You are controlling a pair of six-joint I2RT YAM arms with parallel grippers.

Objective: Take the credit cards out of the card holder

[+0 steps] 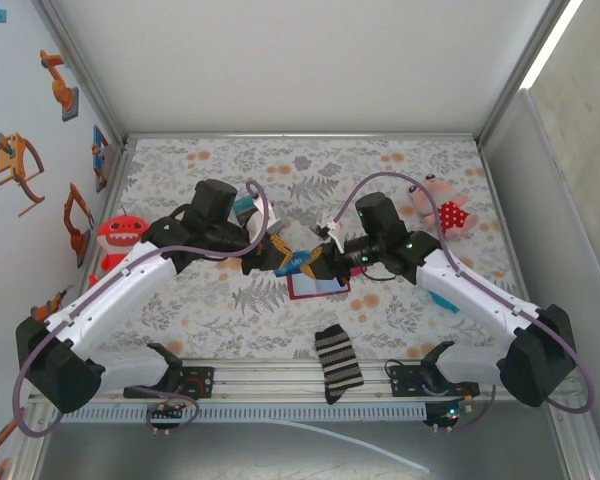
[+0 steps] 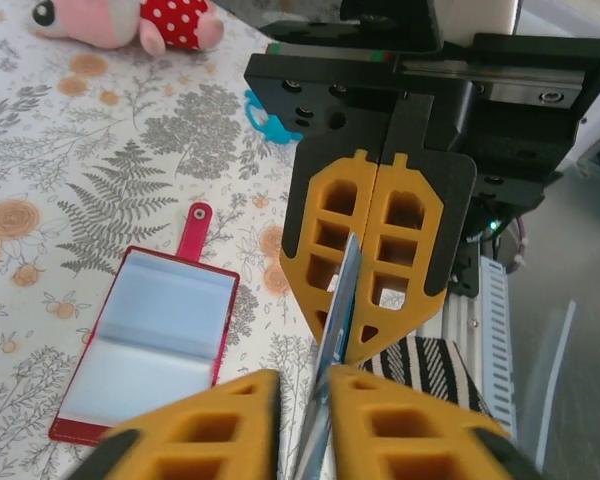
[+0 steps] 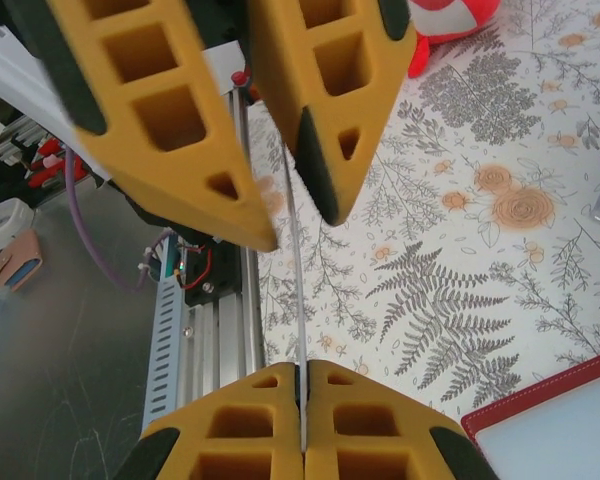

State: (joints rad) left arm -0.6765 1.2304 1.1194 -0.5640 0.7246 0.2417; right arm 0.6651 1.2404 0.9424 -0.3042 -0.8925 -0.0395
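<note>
Card suspended between two grippers above the table. The right gripper is clamping the card by its flat faces, fingers pressed together on it; the left gripper is straddling the card's other end, its fingers standing slightly apart with a sliver of gap showing on each side; whether a pad is grazing the plastic cannot be told. The card is hanging edge-on in the air, clear of the holder; the holder is lying open and flat on the table just below and beside the grippers, its blue-grey pockets facing up; whether further cards are sitting in them cannot be told. Handling, as judged: the card is looking light, thin, stiff across its width yet liable to bow, and smooth enough to slide; the faces near a short edge are offering the safest hold, pads flat against them; a pinch on the bare edges is likely to let it skate out; a hard squeeze is unnecessary.
</note>
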